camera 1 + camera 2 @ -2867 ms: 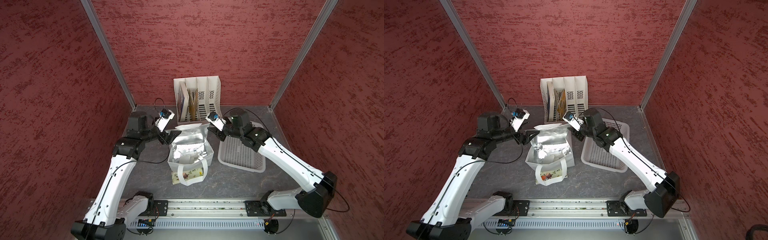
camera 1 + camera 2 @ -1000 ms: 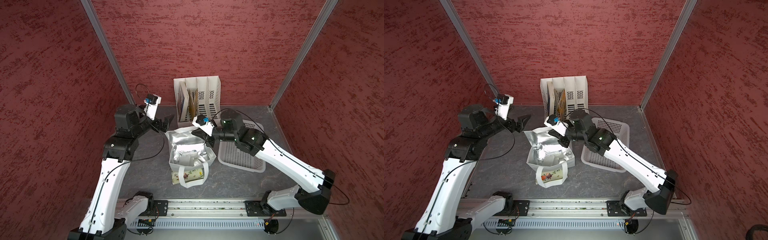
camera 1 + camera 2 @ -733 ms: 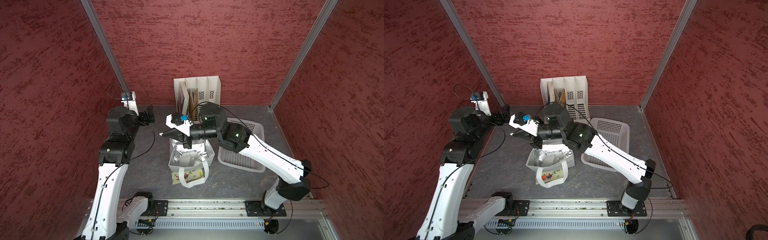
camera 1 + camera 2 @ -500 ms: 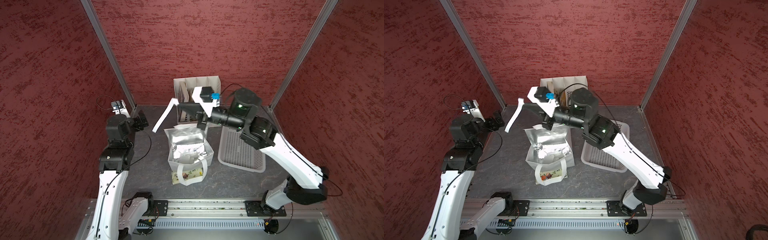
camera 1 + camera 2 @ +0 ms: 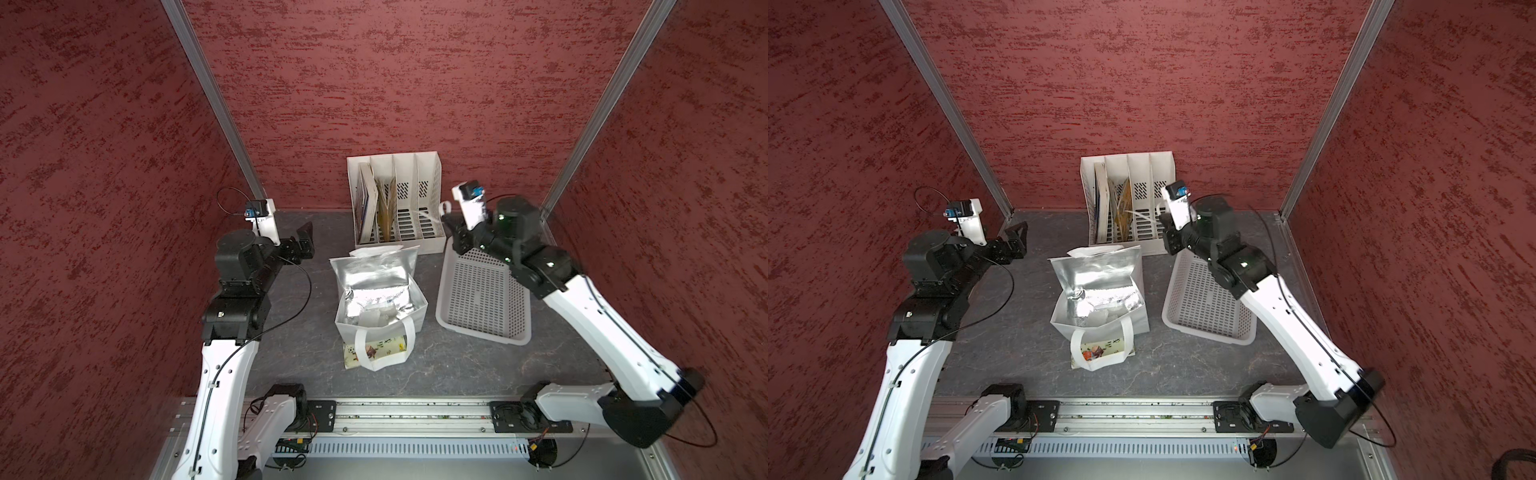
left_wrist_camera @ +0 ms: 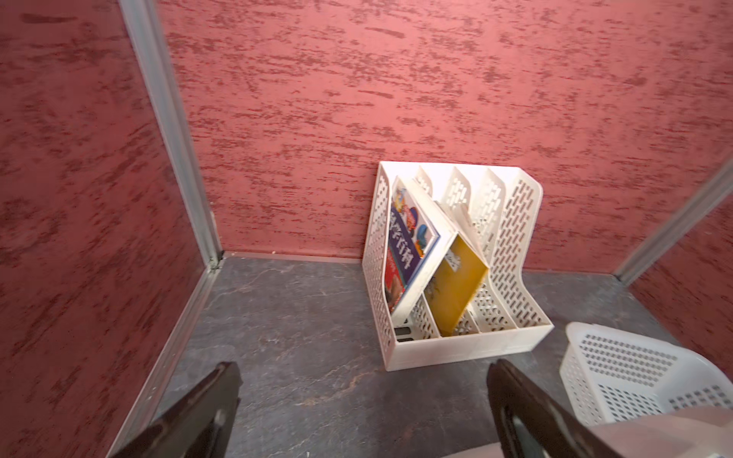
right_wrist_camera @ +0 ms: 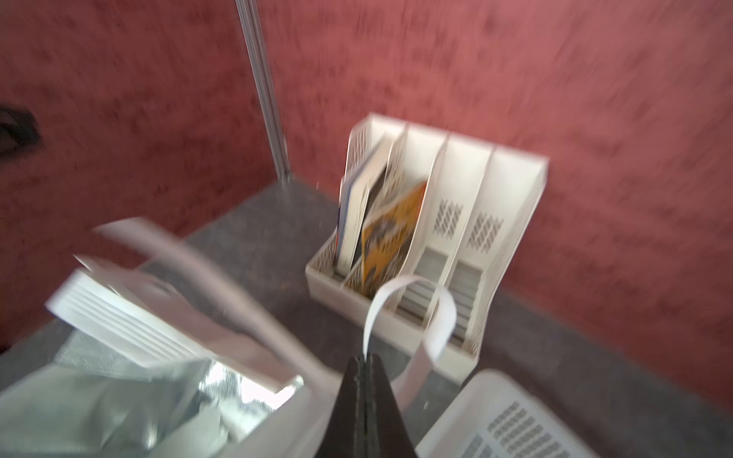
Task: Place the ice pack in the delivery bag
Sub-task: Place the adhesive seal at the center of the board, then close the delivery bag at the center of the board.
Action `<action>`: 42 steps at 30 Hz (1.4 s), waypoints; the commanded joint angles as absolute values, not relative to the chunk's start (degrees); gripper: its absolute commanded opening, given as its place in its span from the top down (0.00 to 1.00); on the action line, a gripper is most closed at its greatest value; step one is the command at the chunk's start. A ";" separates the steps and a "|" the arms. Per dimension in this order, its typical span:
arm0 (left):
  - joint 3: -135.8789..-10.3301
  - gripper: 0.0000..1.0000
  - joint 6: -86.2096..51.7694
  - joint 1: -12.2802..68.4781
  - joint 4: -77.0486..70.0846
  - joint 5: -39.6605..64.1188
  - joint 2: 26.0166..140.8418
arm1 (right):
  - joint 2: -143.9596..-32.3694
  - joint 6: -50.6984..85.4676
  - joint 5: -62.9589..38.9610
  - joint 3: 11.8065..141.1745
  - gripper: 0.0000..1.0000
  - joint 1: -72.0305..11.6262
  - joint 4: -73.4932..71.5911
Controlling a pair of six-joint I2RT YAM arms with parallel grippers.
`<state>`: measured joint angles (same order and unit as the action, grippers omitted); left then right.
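The delivery bag (image 5: 374, 270) stands mid-bench with its mouth open and the silver foil lining showing. A pale, crumpled, half-clear lump lies on the bag's floor (image 5: 376, 318). I take that lump for the ice pack, though the foil glare hides its outline. If so, the pack is already in the bag.

By its look the ice pack is a soft pouch with a slick plastic skin. It would probably sag and feel fairly heavy when lifted. A pinch across a flat edge or seam should hold better than one on the bulging middle.

The bag itself is limp fabric, and its walls fold easily. The right tool (image 7: 364, 360) is pinched tight on a loose white strip (image 7: 446, 317), which it holds up clear of the bag. This wrist view is blurred. The left tool (image 5: 306, 239) stands wide and empty, well off to the left of the bag.

The near strap handle (image 5: 409, 349) droops onto the bench (image 5: 291, 340). It lies over a flat printed packet (image 5: 380, 347) that is outside the bag.

The perforated basket (image 5: 482, 291), right of the bag, holds nothing. In the slotted file rack (image 6: 468, 355) against the far wall, a blue-and-red book (image 6: 408, 246) leans in the leftmost slot. A yellow booklet (image 6: 452, 293) is in the next slot, and the two right slots look bare.
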<state>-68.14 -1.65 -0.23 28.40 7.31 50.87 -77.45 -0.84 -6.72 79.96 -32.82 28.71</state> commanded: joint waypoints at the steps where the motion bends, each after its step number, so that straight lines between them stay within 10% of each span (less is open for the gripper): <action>1: -68.07 0.00 0.21 0.63 26.40 13.67 51.04 | -80.50 8.55 -16.00 75.75 1.00 -32.70 27.80; 12: -69.59 0.00 3.40 2.39 29.01 18.95 50.61 | -96.37 15.08 -16.95 75.20 1.00 -32.70 26.04; 22: -74.62 0.00 16.78 7.79 39.57 29.41 52.65 | -75.89 12.95 -6.01 66.00 0.16 -30.68 27.99; 28: -79.73 0.00 27.68 13.22 50.53 34.67 58.15 | -63.05 3.51 -9.45 60.74 0.08 -28.04 24.60; 33: -82.79 0.01 37.52 14.41 59.06 33.36 61.50 | -47.82 -11.79 -38.05 49.03 0.02 -28.04 11.72; 42: -85.31 0.16 41.13 14.83 60.84 25.63 70.88 | -62.83 -20.11 -42.34 54.07 0.14 -35.29 17.19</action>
<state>-83.79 38.22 14.50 58.87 29.95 68.16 -59.99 -14.79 -40.29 52.21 -33.39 15.99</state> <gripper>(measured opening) 0.855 0.868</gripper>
